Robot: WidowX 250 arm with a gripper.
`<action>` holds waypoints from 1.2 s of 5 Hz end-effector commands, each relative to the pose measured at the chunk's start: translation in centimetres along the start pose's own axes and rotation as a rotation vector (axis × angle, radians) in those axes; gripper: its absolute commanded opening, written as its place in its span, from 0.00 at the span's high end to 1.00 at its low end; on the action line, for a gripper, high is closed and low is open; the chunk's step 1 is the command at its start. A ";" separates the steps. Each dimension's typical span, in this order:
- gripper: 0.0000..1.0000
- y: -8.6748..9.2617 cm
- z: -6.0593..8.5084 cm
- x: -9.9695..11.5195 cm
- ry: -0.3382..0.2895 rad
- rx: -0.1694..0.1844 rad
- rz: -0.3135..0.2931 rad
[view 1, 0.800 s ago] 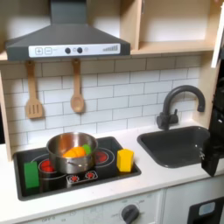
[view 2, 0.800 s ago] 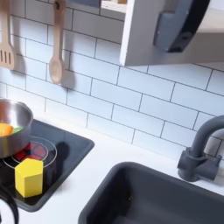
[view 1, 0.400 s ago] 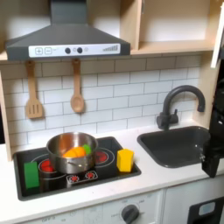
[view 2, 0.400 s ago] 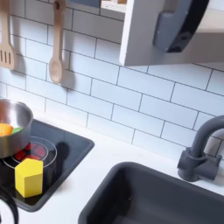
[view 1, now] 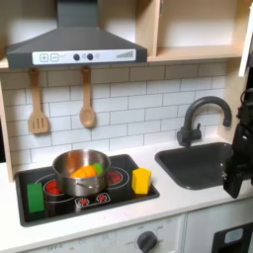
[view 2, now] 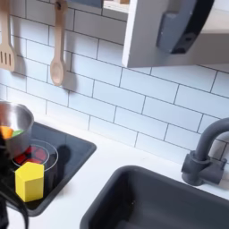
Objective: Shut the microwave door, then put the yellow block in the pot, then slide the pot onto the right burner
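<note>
The black arm (view 1: 240, 148) stands upright at the first exterior view's right edge, over the sink (view 1: 198, 163) — its gripper is open. On the black stovetop (view 1: 69, 203), the shiny round pot (view 1: 81, 170) sits mid-hob; the yellow block (view 1: 142, 180) stands just beside it.

We find no text, brand or number that can be read in either exterior view. The range hood (view 1: 77, 44) carries a pale control strip (view 1: 74, 56) with small dark knobs and marks in the first exterior view, but they are too small and blurred for us to make out. The red markings on the stovetop (view 1: 84, 188) are burner rings, not writing.
</note>
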State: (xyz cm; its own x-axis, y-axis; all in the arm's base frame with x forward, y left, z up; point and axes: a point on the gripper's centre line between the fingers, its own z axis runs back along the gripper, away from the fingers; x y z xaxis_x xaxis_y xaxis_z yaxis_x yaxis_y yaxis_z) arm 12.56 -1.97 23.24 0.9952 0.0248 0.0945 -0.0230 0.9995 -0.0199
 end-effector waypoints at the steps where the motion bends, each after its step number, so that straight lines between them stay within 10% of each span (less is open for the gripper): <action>1: 0.00 -0.4 0.1 1.3 -0.027 -0.001 -0.044; 6: 0.00 -4.4 1.2 2.9 -0.074 -0.048 -0.215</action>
State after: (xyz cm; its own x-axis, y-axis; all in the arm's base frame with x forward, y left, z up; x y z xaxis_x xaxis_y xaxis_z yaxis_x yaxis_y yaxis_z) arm 15.37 -6.31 24.83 0.9674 -0.1851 0.1729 0.1944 0.9802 -0.0384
